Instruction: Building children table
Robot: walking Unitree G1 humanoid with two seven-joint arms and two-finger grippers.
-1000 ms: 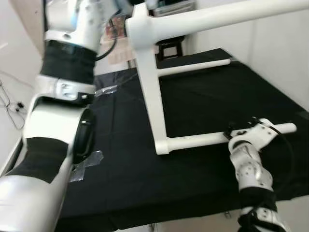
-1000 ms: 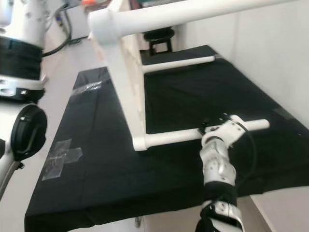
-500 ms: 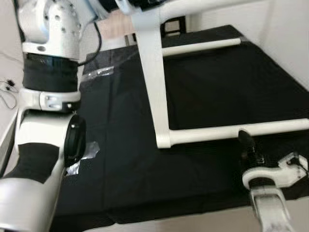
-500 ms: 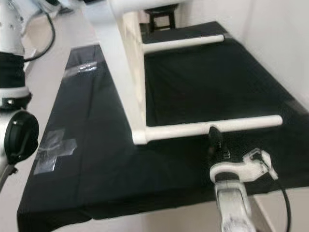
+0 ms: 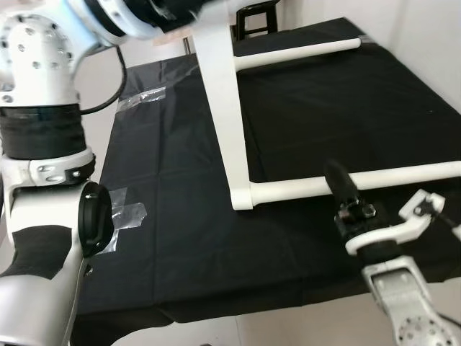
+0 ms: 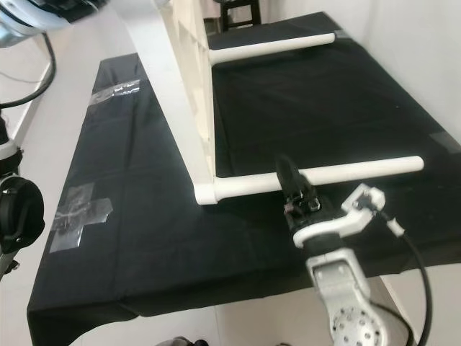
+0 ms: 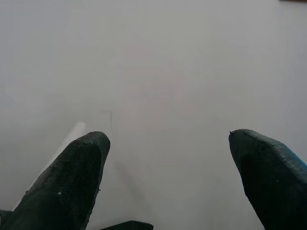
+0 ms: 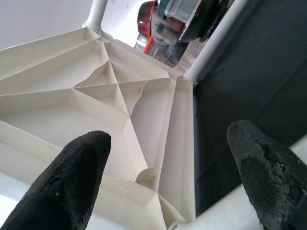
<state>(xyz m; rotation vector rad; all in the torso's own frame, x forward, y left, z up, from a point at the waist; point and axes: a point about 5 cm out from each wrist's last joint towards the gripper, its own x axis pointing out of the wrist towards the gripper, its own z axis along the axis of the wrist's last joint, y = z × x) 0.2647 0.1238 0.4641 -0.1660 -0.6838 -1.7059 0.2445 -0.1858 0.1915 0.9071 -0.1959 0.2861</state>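
Note:
A white children's table stands on its side on the black cloth (image 5: 166, 238). Its top (image 5: 220, 108) rises edge-on, and two round legs lie level above the cloth, the near leg (image 5: 403, 175) and the far leg (image 5: 295, 52). My right gripper (image 8: 168, 167) is open and hovers at the near leg, one black finger (image 5: 340, 184) crossing in front of it. The right wrist view looks between the fingers at the ribbed underside of the top (image 8: 96, 100). My left arm (image 5: 43, 137) reaches up to the top's upper edge. The left gripper (image 7: 168, 163) is open against a plain pale surface.
Pieces of clear tape (image 5: 122, 213) stick to the cloth at the left, and more tape (image 5: 144, 97) lies farther back. A black stool (image 5: 256, 14) stands behind the work surface. A white wall (image 5: 432, 36) runs along the right. The cloth's front edge (image 5: 216, 306) is close.
The head view has tilted down and shifted. My right gripper has moved left along the near leg, from beside its free end to in front of its middle.

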